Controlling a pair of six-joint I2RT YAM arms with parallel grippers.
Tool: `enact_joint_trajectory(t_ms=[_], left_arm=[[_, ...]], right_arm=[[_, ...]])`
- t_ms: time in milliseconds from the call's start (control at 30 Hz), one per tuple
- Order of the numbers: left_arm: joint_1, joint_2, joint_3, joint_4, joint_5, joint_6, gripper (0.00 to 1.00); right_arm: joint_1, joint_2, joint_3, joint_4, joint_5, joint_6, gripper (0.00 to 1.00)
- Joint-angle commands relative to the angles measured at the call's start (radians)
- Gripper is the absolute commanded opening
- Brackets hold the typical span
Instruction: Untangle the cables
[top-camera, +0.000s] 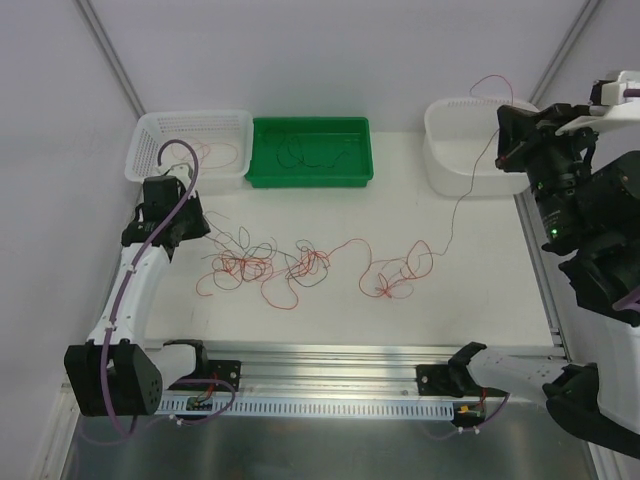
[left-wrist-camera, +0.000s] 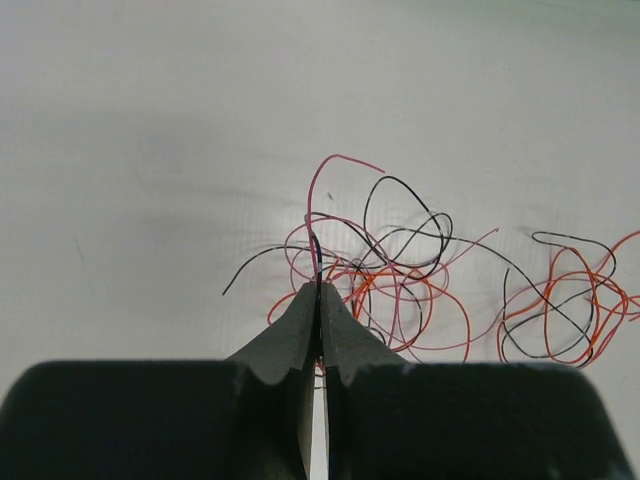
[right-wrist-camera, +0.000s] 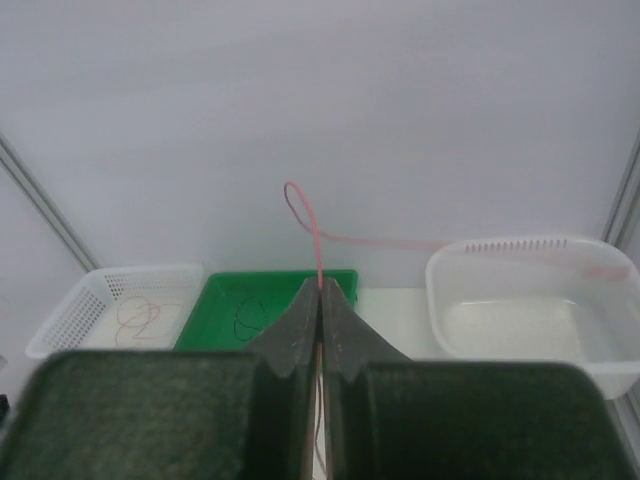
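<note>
The cables (top-camera: 300, 265) lie as thin orange-red, pink and black wires in loose tangled loops across the middle of the table. My left gripper (top-camera: 200, 230) sits low at the tangle's left end. In the left wrist view it (left-wrist-camera: 318, 287) is shut on a pink and a dark strand, with the tangle (left-wrist-camera: 400, 285) just beyond. My right gripper (top-camera: 500, 138) is raised at the far right, shut on a pink cable (right-wrist-camera: 303, 210) that loops above its tips (right-wrist-camera: 321, 285). That strand (top-camera: 455, 210) hangs down to the right clump (top-camera: 395, 275).
A white mesh basket (top-camera: 150, 160) with pinkish wires stands at the back left. Beside it is a green tray (top-camera: 262, 175) with dark wires, and a white tub (top-camera: 445, 165) at the back right. A metal rail (top-camera: 330, 385) runs along the near edge.
</note>
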Motion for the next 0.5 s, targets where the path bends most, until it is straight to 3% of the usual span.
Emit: enact_joint_trajectory(t_ms=[0, 100, 167, 200, 267, 300, 400, 467], left_arm=[[-0.042, 0.033, 0.011, -0.005, 0.064, -0.002, 0.00], [-0.104, 0.048, 0.010, -0.007, 0.089, 0.001, 0.01], [-0.156, 0.054, 0.008, -0.008, 0.112, 0.009, 0.07], [-0.173, 0.053, 0.011, -0.007, 0.123, 0.009, 0.22], [-0.215, 0.036, 0.008, -0.005, 0.176, -0.004, 0.39], [-0.226, 0.028, 0.004, -0.002, 0.196, -0.011, 0.53], [-0.273, -0.029, -0.033, 0.034, 0.285, -0.060, 0.80], [-0.311, -0.088, -0.067, 0.065, 0.332, -0.112, 0.89]], right_arm=[[0.003, 0.057, -0.053, 0.080, -0.078, -0.037, 0.01], [0.005, 0.078, -0.054, 0.071, -0.132, -0.001, 0.01], [0.003, 0.089, -0.062, 0.059, -0.171, 0.027, 0.01], [0.003, 0.095, -0.070, 0.050, -0.187, 0.039, 0.01], [0.005, 0.115, -0.086, 0.024, -0.233, 0.076, 0.01], [0.002, 0.119, -0.114, 0.017, -0.245, 0.091, 0.01], [0.005, 0.116, -0.207, 0.031, -0.308, 0.156, 0.01], [0.005, 0.119, -0.249, 0.043, -0.371, 0.197, 0.01]])
